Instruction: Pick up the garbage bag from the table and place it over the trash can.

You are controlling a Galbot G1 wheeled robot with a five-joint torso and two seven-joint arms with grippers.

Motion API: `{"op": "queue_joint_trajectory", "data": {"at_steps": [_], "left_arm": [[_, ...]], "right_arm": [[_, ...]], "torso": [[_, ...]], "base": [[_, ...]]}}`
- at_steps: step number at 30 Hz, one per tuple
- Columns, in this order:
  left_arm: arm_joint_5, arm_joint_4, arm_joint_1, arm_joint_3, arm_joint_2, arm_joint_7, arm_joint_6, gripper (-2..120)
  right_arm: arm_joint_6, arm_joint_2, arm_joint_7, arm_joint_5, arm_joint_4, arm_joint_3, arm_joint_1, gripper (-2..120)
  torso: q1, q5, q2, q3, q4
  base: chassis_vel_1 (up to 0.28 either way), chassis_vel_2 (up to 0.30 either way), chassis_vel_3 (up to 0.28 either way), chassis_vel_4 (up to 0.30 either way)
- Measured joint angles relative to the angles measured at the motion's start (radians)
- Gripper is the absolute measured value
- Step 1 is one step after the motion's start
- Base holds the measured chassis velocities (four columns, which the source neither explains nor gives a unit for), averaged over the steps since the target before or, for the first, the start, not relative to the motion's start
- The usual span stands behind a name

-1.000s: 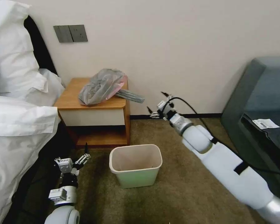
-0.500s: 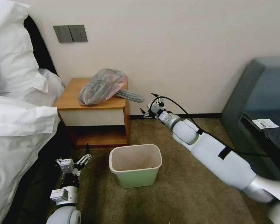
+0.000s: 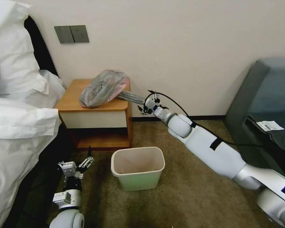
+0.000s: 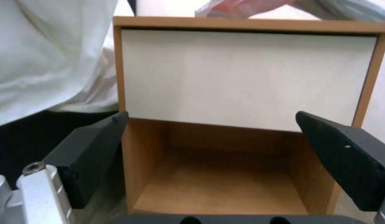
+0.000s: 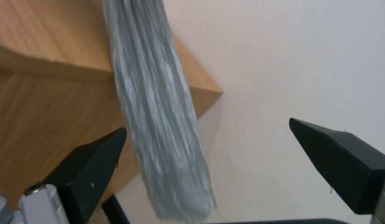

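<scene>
The right gripper is open, fingers spread, right at the free end of the bag's twisted tail, which juts past the table edge toward it. The bag itself lies crumpled on the tabletop, near the wall. It looks light, thin and slippery; the bunched tail seems the firmest place to pinch. The bin stands on the carpet below. The left gripper hangs open, low before the table.

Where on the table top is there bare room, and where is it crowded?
Bare wood on the table lies along its bed side and front edge, left of the bag. The wall-side right corner is crowded: the bag's tail overhangs it, with the open right gripper around its tip.
</scene>
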Motion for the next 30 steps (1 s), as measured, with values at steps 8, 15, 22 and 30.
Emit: {"op": "queue_joint_trajectory", "data": {"at_steps": [8, 15, 22, 30], "left_arm": [[0.001, -0.019, 0.008, -0.001, 0.005, -0.001, -0.002, 100], [0.002, -0.022, 0.009, -0.001, 0.004, -0.004, -0.002, 100], [0.002, -0.020, 0.009, -0.001, 0.001, -0.009, -0.003, 100], [0.003, -0.021, 0.006, 0.000, -0.003, -0.011, -0.003, 100]], "right_arm": [[0.000, 0.039, -0.002, -0.007, -0.070, -0.095, 0.051, 100], [0.014, 0.073, -0.025, -0.040, -0.153, -0.098, 0.093, 100], [0.012, 0.073, -0.030, -0.047, -0.160, -0.103, 0.099, 93], [0.019, 0.079, -0.025, -0.047, -0.160, -0.107, 0.091, 66]], "torso": [[0.000, 0.0003, 0.000, 0.000, -0.0001], [0.000, 0.0001, 0.000, 0.000, 0.0001], [0.000, 0.0001, 0.000, 0.000, 0.0000], [0.000, 0.0002, 0.000, 0.000, 0.0000]], "base": [[0.000, 0.000, 0.000, 0.000], [0.000, 0.000, 0.000, 0.000], [0.000, 0.000, 0.000, 0.000], [0.000, 0.000, 0.000, 0.000]]}}
